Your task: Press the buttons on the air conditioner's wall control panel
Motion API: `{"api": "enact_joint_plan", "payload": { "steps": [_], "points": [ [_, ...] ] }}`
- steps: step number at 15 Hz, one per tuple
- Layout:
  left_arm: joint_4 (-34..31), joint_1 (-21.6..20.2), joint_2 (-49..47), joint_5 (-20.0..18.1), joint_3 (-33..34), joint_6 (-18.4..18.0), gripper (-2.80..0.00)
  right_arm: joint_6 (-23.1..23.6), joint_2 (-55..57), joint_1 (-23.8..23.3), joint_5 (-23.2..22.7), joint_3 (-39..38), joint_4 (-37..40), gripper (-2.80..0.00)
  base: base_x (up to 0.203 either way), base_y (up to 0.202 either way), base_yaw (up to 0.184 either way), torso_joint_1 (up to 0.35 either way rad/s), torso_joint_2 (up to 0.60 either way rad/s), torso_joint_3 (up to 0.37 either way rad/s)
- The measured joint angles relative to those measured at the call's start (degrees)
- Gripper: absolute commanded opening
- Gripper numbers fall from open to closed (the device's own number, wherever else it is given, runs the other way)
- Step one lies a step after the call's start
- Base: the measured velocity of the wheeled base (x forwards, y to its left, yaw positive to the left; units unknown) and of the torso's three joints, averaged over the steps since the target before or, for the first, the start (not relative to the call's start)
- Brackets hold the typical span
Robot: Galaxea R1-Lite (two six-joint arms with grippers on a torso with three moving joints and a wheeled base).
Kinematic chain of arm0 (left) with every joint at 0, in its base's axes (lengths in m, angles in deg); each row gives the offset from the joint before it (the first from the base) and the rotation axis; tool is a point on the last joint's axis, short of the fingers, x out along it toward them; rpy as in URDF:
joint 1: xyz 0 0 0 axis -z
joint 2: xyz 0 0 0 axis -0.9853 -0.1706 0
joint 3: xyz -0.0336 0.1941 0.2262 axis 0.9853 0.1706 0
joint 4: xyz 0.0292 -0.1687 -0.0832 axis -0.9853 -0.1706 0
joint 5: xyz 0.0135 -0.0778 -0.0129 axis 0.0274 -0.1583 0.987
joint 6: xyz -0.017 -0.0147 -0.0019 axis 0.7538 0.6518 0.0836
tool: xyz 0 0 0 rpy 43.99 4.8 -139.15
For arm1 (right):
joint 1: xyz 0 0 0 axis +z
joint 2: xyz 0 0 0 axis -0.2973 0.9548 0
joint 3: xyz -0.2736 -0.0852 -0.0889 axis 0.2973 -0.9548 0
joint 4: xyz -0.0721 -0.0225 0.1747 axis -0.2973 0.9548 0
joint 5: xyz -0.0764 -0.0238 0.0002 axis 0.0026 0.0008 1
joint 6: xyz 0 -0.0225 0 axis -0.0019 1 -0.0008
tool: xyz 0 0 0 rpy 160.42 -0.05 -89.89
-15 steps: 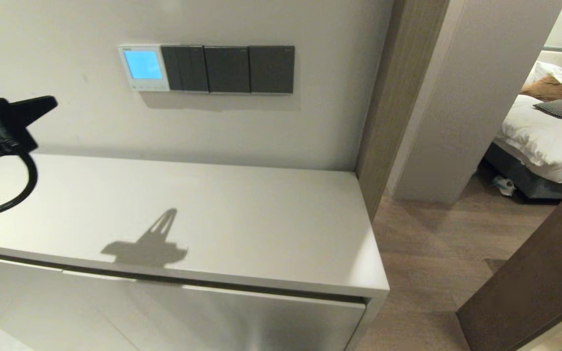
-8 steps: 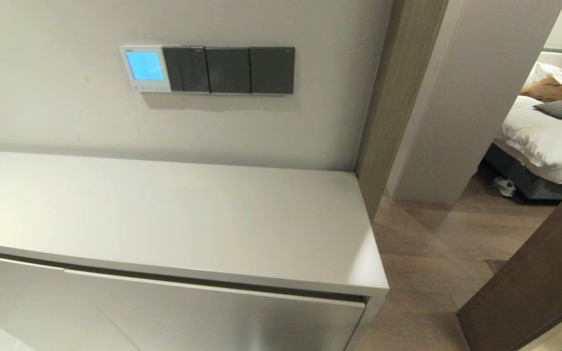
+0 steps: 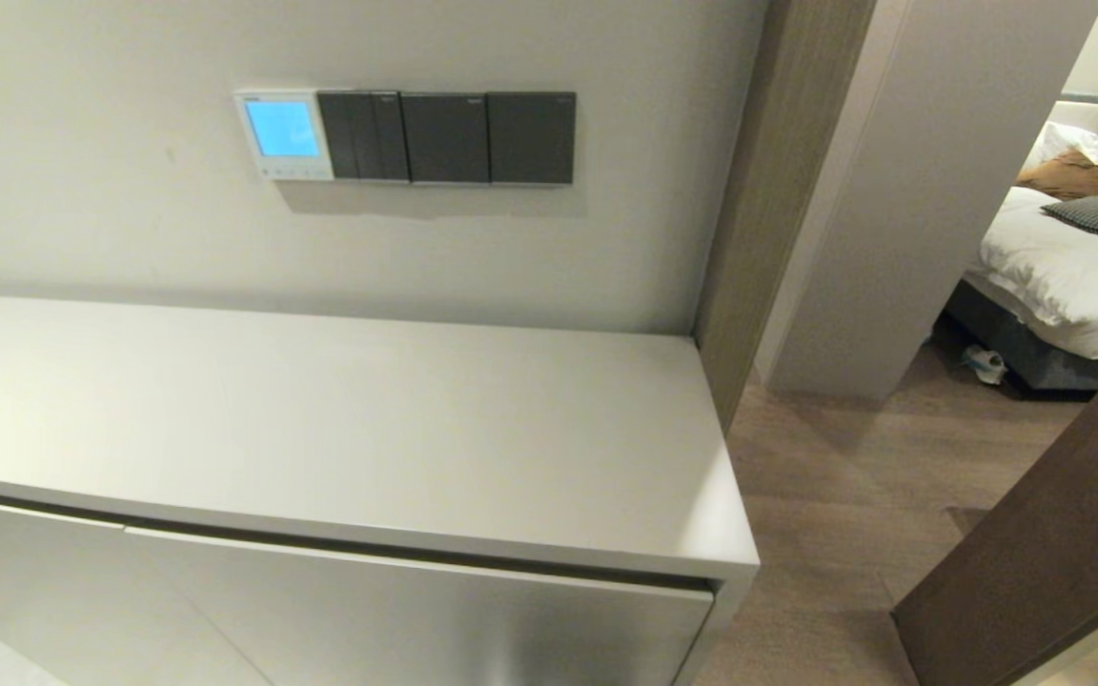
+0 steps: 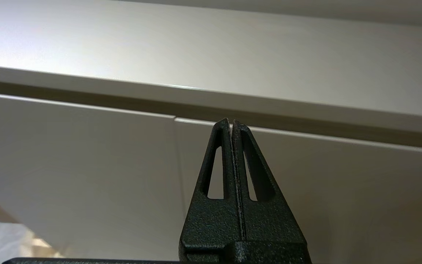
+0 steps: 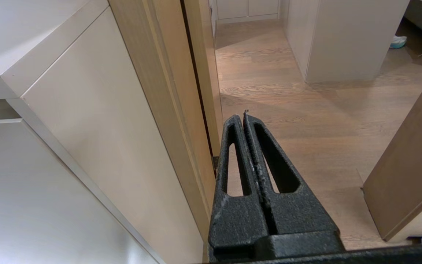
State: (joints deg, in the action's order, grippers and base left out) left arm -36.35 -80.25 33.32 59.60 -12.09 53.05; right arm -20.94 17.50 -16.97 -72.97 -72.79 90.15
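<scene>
The small square white plastic wall control panel looks smooth, its blue-lit screen glossy. The three dark grey switch plates beside it are matt. The long pale bench has a smooth satin top with soft sheen. The brown wood-grain plank floor is matt. Both the black left claw and the black right claw have rough, grainy plastic.

Left pincer closed, right pincer closed — only the left lowered

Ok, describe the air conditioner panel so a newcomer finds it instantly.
On the wall above the pale cabinet runs a row of four square plates. The air conditioner panel is the leftmost: white with a blue-lit screen, while its three neighbours are dark grey switches.
</scene>
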Motion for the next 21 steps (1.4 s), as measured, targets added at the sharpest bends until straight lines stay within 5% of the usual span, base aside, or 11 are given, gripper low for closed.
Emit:
{"api": "enact_joint_plan", "payload": {
  "steps": [11,21],
  "points": [
    [0.0,0.0,7.3,2.3,10.4,-5.6,-2.8,0.0,0.0,0.0,0.0,0.0,0.0,-2.8,0.0,0.0,0.0,0.0,0.0,0.0],
    [-5.8,0.0,14.0,-0.2,10.1,-7.0,-2.8,0.0,0.0,0.0,0.0,0.0,0.0,-2.8,0.0,0.0,0.0,0.0,0.0,0.0]
  ]
}}
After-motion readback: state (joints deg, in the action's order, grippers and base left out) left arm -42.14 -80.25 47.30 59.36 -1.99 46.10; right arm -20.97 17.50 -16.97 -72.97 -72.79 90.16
